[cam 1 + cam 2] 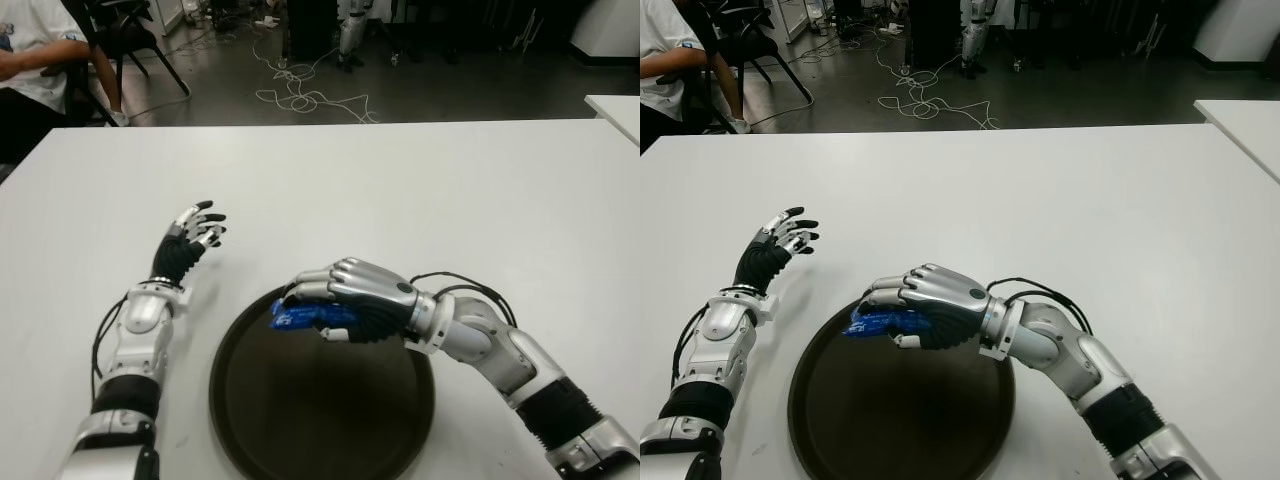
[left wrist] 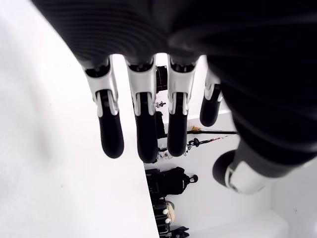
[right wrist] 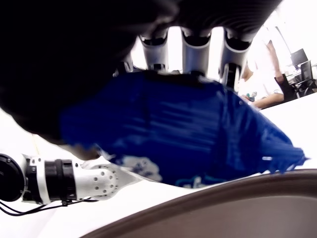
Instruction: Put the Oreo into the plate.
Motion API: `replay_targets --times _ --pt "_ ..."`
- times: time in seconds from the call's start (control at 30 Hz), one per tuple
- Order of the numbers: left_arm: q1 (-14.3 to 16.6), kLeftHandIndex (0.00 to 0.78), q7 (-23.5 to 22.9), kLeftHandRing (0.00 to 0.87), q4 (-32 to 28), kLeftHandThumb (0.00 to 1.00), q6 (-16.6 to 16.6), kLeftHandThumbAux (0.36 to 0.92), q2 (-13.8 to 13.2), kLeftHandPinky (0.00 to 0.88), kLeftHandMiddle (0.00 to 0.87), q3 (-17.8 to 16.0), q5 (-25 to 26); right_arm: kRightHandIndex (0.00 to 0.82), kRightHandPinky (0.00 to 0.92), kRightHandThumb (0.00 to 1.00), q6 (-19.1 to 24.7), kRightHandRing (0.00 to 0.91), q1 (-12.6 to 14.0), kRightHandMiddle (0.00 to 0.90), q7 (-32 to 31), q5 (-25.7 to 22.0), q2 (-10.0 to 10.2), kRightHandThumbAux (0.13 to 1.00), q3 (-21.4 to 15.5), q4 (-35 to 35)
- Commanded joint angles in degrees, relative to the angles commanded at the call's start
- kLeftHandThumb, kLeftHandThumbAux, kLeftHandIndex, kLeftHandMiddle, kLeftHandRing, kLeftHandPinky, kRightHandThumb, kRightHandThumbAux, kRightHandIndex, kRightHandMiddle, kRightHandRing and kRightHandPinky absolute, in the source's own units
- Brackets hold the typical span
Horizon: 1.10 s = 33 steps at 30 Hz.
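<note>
— Where is the Oreo (image 1: 300, 316)?
— Clasped in the right hand (image 1: 345, 300), above the plate (image 1: 320, 440) rim. Left hand (image 1: 190, 240) is spread, empty.
— How does it handle?
— Probably light, crinkly and crushable; gripping across its middle looks best.

Silver-shelled arms, black cables, each robot hand (image 1: 350, 298) black-fingertipped.

Blue Oreo pack (image 1: 300, 316) with white print, gripped in the silver-and-black right hand (image 1: 350, 300); dark brown plate (image 1: 300, 420) on a plain white table (image 1: 400, 190); left hand (image 1: 190, 240) silver with black fingertips, grey floor (image 1: 450, 90) beyond
</note>
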<state>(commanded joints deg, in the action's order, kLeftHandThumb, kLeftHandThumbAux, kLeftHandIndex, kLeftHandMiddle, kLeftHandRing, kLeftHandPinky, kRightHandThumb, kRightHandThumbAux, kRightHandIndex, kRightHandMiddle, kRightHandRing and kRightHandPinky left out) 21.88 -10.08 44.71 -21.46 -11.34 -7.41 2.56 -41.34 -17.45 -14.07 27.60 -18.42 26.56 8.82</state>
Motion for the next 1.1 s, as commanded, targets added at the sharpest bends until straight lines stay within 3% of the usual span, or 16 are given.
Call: replay_targets --times 0.37,0.7,0.73,0.77,0.83,0.93,1.1 --pt "-0.11 0.176 -0.01 0.304 -0.46 0.164 0.54 0.63 0.26 0.354 0.295 -0.18 0.43 0.417 0.504 0.686 -0.28 0.497 0.25 0.476 -0.31 0.66 0.67 0.734 0.42 0.97" --pt "-0.1 0.17 -0.52 0.297 -0.28 0.171 -0.32 0.624 0.3 0.345 0.29 -0.25 0.72 0.394 0.271 0.662 3.93 0.252 1.07 0.236 -6.55 -3.27 -0.21 0.747 0.46 -2.37" --pt "-0.1 0.171 -0.49 0.296 -0.31 0.167 -0.35 0.624 0.32 0.342 0.291 -0.25 0.73 0.27 0.203 0.424 4.22 0.195 0.48 0.182 -7.04 -3.32 0.45 0.775 1.03 -0.49" --pt "-0.09 0.171 -0.46 0.297 -0.34 0.166 -0.33 0.627 0.33 0.343 0.292 -0.25 0.73 0.174 0.141 0.271 4.36 0.133 0.04 0.126 -7.29 -3.21 0.98 0.789 1.45 0.96" --pt "-0.09 0.169 -0.14 0.296 -0.46 0.168 0.0 0.631 0.37 0.344 0.291 -0.27 0.65 0.089 0.08 0.139 5.32 0.071 -0.23 0.068 -8.99 -3.89 0.73 0.796 1.63 0.25" --pt "-0.15 0.165 0.23 0.294 -0.72 0.17 0.32 0.634 0.42 0.343 0.289 -0.19 0.45 0.029 0.028 0.045 5.66 0.023 -0.44 0.022 -10.28 -4.57 0.29 0.796 1.45 -0.56" --pt "-0.14 0.164 0.18 0.296 -0.49 0.173 -0.05 0.63 0.34 0.342 0.288 -0.16 0.38 0.004 0.004 0.007 4.68 0.003 -0.82 0.003 -10.38 -4.25 0.17 0.778 1.2 0.25"
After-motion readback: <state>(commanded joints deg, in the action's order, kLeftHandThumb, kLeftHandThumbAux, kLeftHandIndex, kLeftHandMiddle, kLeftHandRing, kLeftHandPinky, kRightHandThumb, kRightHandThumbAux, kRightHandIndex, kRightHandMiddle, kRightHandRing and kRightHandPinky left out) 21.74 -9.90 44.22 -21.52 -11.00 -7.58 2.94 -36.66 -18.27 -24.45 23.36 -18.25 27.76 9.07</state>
